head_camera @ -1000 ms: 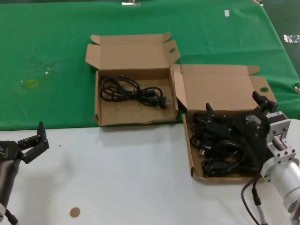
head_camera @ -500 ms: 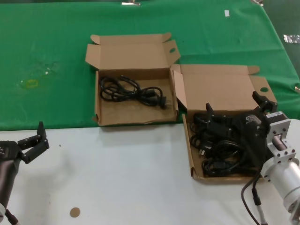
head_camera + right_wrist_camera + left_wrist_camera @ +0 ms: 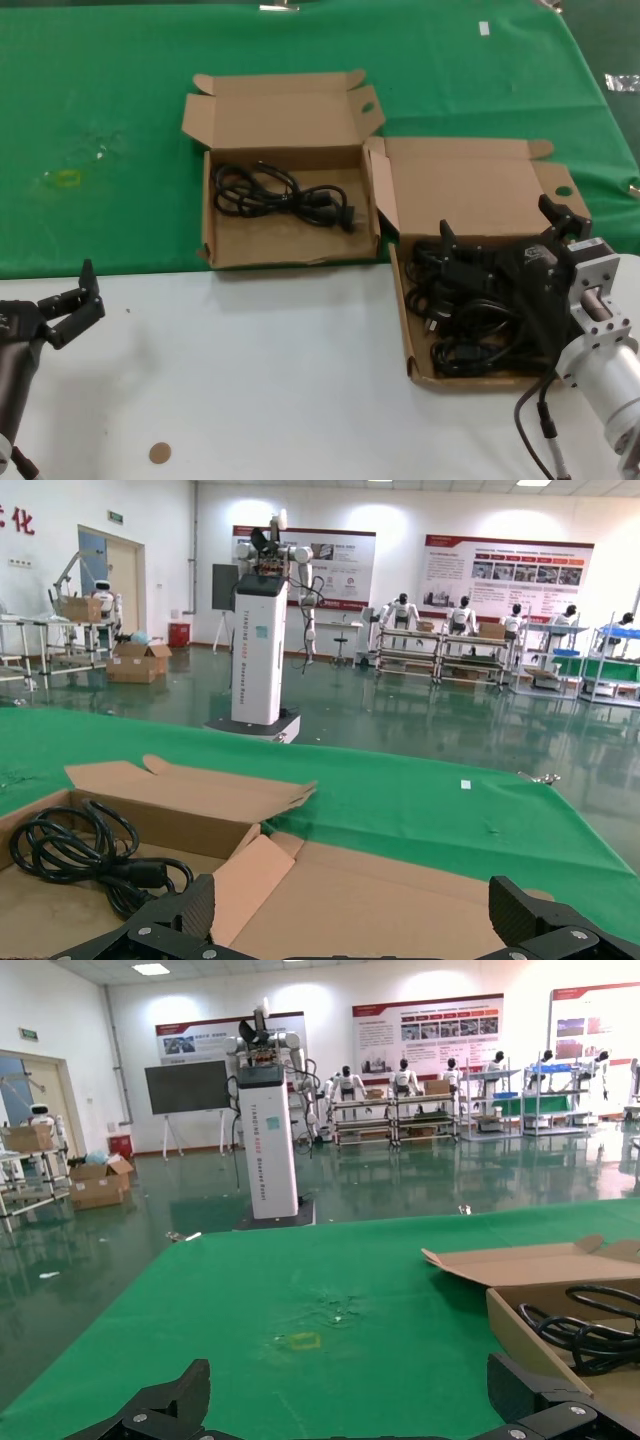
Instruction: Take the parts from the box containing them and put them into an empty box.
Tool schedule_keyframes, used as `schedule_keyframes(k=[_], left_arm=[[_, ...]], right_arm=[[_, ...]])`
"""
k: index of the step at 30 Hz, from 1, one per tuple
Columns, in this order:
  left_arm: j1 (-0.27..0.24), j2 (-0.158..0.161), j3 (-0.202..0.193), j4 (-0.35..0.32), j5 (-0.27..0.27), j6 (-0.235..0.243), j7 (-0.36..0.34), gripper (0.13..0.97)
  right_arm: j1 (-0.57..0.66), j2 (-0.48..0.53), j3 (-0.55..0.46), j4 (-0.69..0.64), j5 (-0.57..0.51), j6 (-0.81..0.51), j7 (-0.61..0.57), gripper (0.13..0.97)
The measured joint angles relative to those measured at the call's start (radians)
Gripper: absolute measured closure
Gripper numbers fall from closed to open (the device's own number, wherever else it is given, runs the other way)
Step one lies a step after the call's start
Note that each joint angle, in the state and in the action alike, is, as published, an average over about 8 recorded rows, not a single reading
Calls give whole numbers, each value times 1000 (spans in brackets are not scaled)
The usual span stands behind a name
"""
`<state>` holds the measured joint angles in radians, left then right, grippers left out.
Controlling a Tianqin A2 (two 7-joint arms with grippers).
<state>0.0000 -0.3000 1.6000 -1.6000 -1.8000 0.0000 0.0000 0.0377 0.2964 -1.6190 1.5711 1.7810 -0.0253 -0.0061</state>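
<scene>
Right gripper (image 3: 497, 220): positioned over the source box (image 3: 408, 330), above the pile of black cables (image 3: 470, 315); fingers (image 3: 447, 238) spread wide apart, nothing clamped between them; contact with the cables not determinable

Left gripper (image 3: 68, 298): parked low over the white table (image 3: 270, 380) at the near left, well apart from both boxes; fingers (image 3: 90, 275) apart, nothing held

Source box: shallow brown cardboard, lid hinged open toward the far side, tall loose flap standing on the side facing the other box; resting half on the white table and half on the green cloth (image 3: 110, 120), to the right of centre; filled with tangled black cables

Receiving box (image 3: 208, 215): shallow brown cardboard, lid open with notched ears at both corners, lying on the green cloth just beside the source box, on its far left; one coiled black cable (image 3: 285, 195) lying flat inside, toward the hinge side

Right wrist view: receiving box with its cable (image 3: 70, 855) visible beyond the flap of the source box (image 3: 250, 875)

Small round brown spot (image 3: 159, 453) on the table near the front edge
</scene>
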Motion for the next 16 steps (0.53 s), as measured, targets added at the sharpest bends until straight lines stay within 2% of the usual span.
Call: schedule_keyframes(k=[16], left_arm=[[0,0,0,0,0,0,0,132]], right_arm=[[0,0,0,0,0,0,0,129]])
